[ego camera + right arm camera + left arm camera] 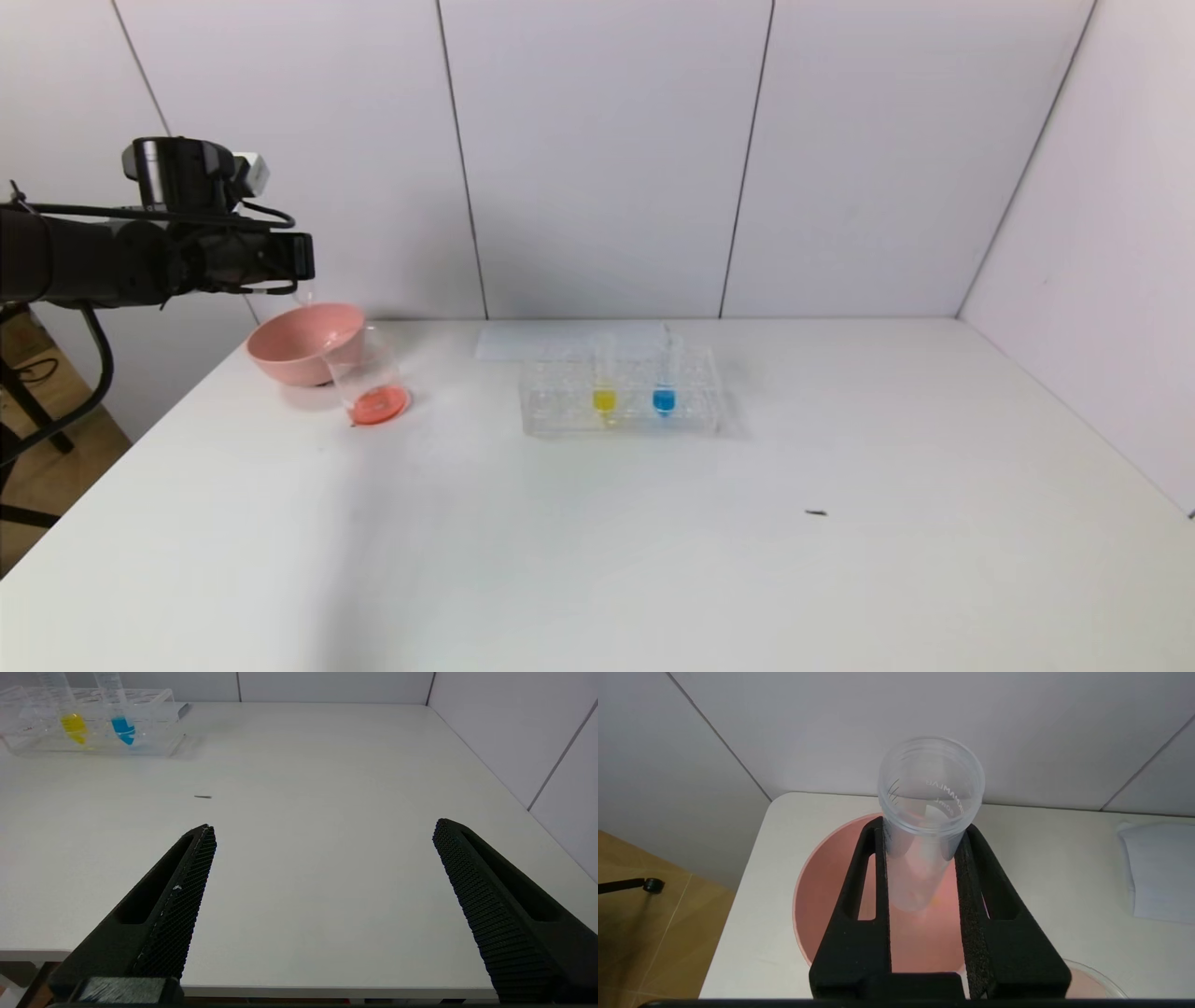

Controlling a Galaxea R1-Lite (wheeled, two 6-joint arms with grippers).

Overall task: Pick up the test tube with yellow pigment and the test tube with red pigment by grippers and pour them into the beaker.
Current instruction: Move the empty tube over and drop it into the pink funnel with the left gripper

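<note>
The left gripper (924, 833) was clamped on an emptied clear tube (927, 812) above the pink bowl (301, 341), beside the beaker (367, 378) of red liquid, while the yellow-tipped tube (604, 387) stood in the rack (621, 392) and the right gripper (322, 833) gaped wide, holding nothing.

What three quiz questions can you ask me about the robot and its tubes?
1. True or false: the left gripper is shut on a clear tube.
2. Which colour is the liquid at the bottom of the beaker? A yellow, B red, C blue.
3. Fill in: the rack holds a yellow tube and a ___ one.

Key: 1 true; 2 B; 3 blue.
</note>
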